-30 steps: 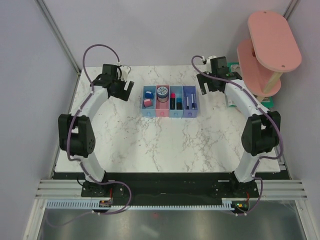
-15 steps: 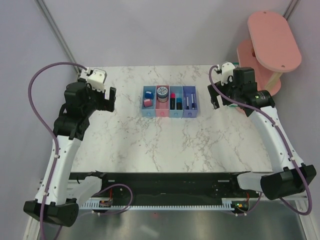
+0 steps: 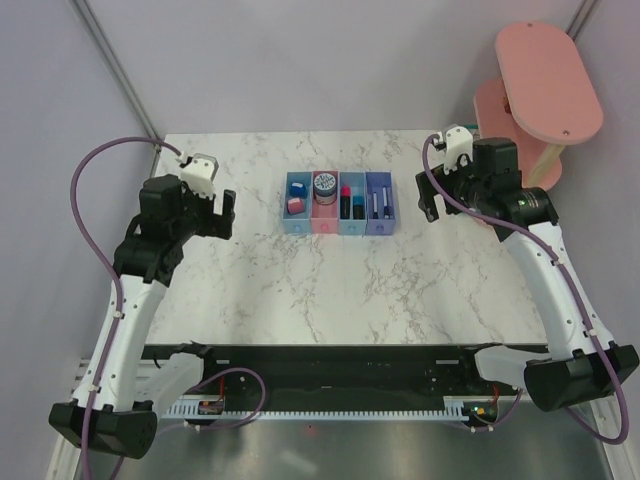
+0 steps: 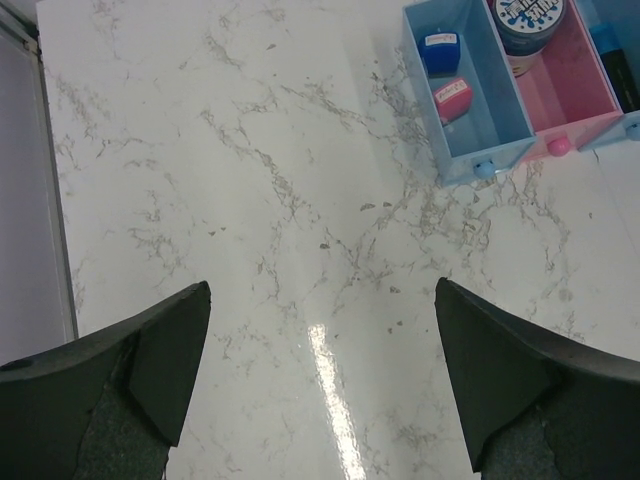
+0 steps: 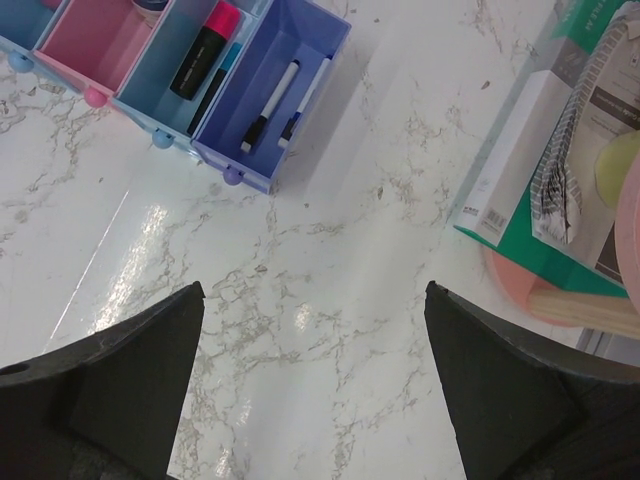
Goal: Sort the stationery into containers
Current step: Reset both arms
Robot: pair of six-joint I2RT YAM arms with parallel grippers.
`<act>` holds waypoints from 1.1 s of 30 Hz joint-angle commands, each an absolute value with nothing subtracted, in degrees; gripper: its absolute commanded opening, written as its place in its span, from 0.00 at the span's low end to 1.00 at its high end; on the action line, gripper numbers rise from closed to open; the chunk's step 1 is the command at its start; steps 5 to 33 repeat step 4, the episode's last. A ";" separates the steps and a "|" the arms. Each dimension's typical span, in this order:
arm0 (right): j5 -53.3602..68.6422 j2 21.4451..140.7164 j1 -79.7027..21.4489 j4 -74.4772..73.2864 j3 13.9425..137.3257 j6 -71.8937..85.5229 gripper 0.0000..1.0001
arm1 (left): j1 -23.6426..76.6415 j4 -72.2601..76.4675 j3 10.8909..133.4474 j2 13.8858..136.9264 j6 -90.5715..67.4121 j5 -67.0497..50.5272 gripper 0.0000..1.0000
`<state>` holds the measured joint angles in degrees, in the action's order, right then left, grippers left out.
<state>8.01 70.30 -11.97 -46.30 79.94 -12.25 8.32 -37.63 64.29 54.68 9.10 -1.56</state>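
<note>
Hovering over the glossy marbled surface (image 3: pixel 330 290), the left end effector (image 4: pixel 320 290) and right end effector (image 5: pixel 314 290) both gape empty. Erasers (image 4: pixel 438 50), round pot (image 3: pixel 325 184), highlighters (image 5: pixel 205 50) and what look like thin pens (image 5: pixel 270 105) lie inside the joined rectangular plastic trays (image 3: pixel 340 229).

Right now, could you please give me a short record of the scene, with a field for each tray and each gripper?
left blue tray: blue eraser and pink eraser
pink tray: round blue pot
second blue tray: pink-ended highlighter, another beside it
violet tray: two thin pens
left gripper: open, empty, over the marble table
right gripper: open, empty, right of the trays
</note>
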 commanded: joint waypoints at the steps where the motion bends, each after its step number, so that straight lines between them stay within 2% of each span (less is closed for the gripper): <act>1: 9.32 69.43 -12.04 -44.91 80.59 -11.95 0.98 | 8.00 -36.39 63.98 53.44 6.86 -1.41 1.00; 33: 9.67 69.61 -12.04 -44.82 80.60 -11.78 0.98 | 7.91 -36.39 63.98 53.35 6.85 -1.49 1.00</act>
